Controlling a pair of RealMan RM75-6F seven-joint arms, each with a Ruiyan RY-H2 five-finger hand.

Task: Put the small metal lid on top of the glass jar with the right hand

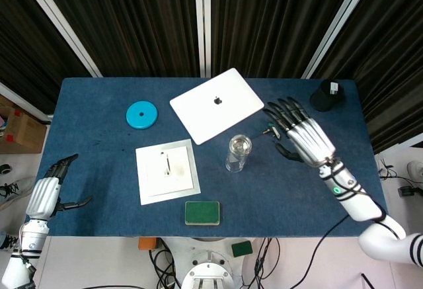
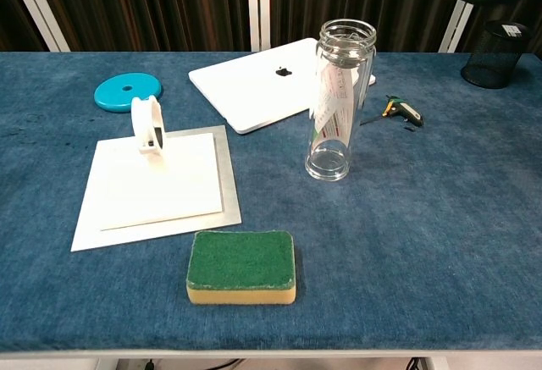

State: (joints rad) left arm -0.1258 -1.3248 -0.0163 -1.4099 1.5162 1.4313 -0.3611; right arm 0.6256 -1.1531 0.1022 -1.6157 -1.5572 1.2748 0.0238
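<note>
Lid not identifiable on the glass jar, whose mouth looks open. Right hand hovers beside it, fingers spread, holding nothing. Risk: a careless return reach could topple the tall, narrow jar

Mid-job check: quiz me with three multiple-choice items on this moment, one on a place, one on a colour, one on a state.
1. Where does the sponge lie?
A. Near table edge, in front of the white board
B. On the laptop
C. Behind the jar

2. What colour is the round disc?
A. Red
B. Blue
C. White

3. How is the right hand?
A. Gripping the jar
B. Holding the sponge
C. Empty, fingers apart, to the side of the glass jar

Answers: 1 A, chest view shows it nearest; 2 B, plainly blue; 3 C, head view shows it clear of the jar.
</note>
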